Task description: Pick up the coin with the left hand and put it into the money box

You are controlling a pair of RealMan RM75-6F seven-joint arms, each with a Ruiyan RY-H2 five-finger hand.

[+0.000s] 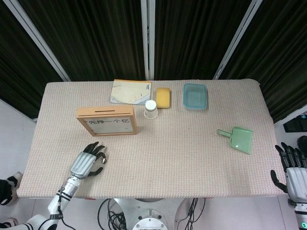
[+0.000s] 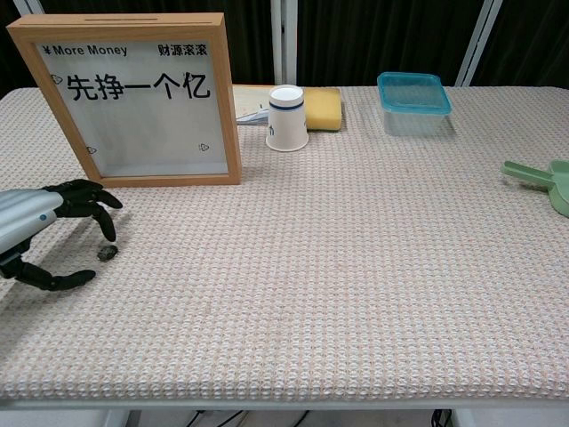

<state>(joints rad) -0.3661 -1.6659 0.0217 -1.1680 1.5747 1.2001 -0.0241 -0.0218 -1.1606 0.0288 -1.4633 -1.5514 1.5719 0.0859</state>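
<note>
Dark fingers of the left hand (image 2: 44, 227) were spread over the coin (image 2: 106, 253) at lower left, not yet pinching; next, close and lift toward the money box (image 2: 133, 93).

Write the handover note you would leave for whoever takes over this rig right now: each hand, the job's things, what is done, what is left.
Left hand: fingers spread around the coin, which lies on the table; not gripped yet.
Right hand: off the table's right edge, holding nothing.
Money box: upright behind the coin, slot on top.
Done: approach to the coin.
Left: pinch the coin, lift it, drop it through the slot.
</note>
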